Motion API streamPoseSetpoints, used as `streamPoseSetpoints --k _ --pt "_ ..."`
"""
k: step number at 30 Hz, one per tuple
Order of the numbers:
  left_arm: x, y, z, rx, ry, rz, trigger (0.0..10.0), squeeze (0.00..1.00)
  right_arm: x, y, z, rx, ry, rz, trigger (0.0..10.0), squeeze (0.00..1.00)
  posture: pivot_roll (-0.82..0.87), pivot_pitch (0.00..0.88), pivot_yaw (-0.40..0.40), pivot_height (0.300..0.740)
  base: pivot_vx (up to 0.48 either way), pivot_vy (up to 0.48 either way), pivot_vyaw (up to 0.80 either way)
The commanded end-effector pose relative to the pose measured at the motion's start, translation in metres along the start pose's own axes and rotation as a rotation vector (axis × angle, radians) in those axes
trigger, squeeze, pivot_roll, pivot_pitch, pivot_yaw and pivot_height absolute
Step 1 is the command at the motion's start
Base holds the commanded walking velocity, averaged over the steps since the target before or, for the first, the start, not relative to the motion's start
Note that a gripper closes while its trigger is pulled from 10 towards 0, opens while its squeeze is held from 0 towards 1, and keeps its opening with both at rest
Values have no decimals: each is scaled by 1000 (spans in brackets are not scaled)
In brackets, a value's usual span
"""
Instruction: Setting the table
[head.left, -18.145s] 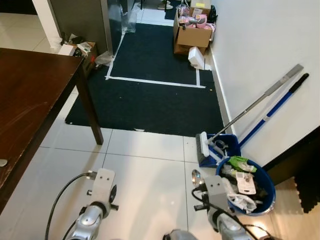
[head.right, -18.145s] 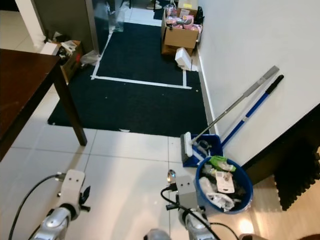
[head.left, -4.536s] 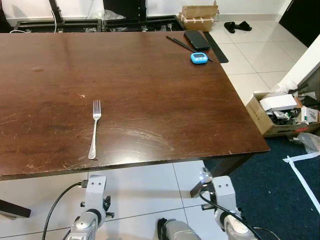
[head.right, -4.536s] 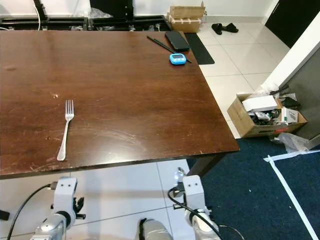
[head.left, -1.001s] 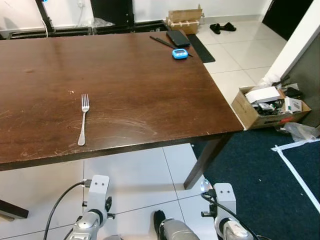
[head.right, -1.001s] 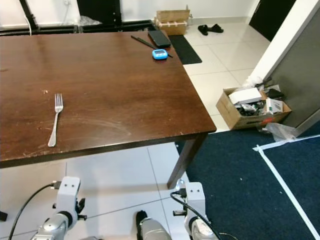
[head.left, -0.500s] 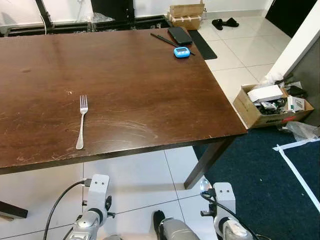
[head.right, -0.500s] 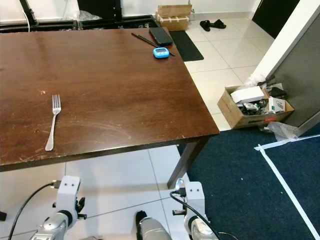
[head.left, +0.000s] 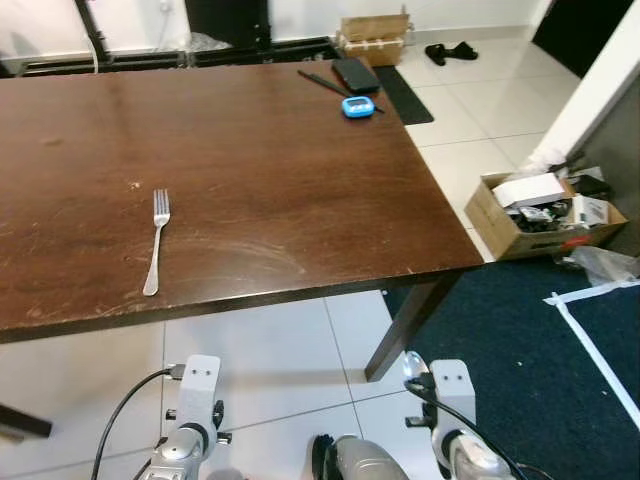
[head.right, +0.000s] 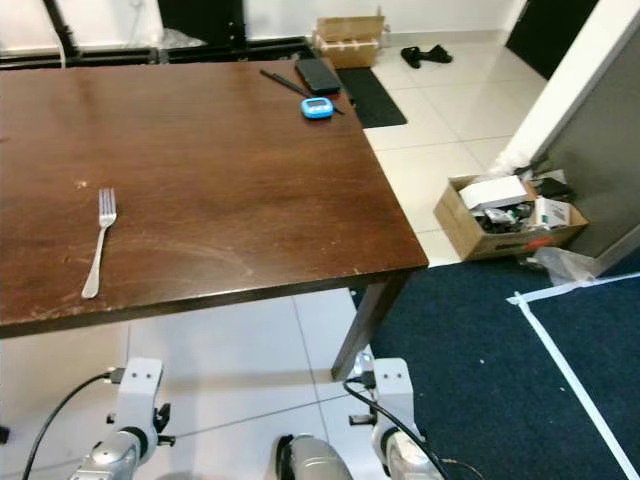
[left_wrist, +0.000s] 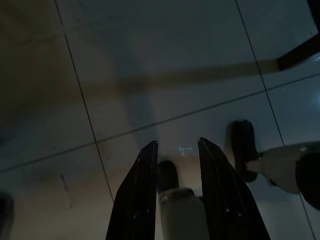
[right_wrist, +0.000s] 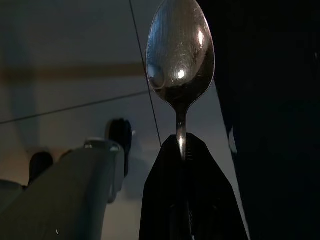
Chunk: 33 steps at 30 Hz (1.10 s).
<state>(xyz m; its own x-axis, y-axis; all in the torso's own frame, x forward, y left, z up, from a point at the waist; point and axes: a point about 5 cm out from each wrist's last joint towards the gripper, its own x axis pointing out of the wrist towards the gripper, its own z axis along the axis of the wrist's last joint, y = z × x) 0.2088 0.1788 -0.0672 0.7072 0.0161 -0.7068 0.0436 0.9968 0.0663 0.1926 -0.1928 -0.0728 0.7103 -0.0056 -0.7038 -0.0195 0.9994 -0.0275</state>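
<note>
Below the table edge, the right gripper pinches a spoon by its handle, bowl outward, likely for laying opposite the fork. Left gripper hangs slightly parted, holding nothing.

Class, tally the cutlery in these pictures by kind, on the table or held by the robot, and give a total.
Forks: 1, the fork on the table.
Spoons: 1, the spoon held in the right gripper.
Total: 2.
</note>
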Motion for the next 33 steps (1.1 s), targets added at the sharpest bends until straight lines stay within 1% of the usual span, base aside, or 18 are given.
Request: streamPoseSetpoints --k 1,22,28,30,33 --pt "-2 1 -6 1 26 7 10000 0 -1 1 -3 13 14 1 10000 0 35 55 -11 740 0 0 0" --pt "-1 3 -5 2 22 20 10000 0 0 2 -4 11 25 5 10000 0 38 58 -12 740 0 0 0" --pt "-1 3 -6 -8 27 18 10000 0 0 3 -4 12 26 7 10000 0 39 57 -11 740 0 0 0" --pt "-1 2 -7 -24 33 13 10000 0 0 3 -4 12 25 7 10000 0 40 57 -11 740 0 403 0" --pt "-1 2 -6 -18 28 9 10000 0 0 3 -4 13 25 8 10000 0 40 57 -11 740 0 480 0"
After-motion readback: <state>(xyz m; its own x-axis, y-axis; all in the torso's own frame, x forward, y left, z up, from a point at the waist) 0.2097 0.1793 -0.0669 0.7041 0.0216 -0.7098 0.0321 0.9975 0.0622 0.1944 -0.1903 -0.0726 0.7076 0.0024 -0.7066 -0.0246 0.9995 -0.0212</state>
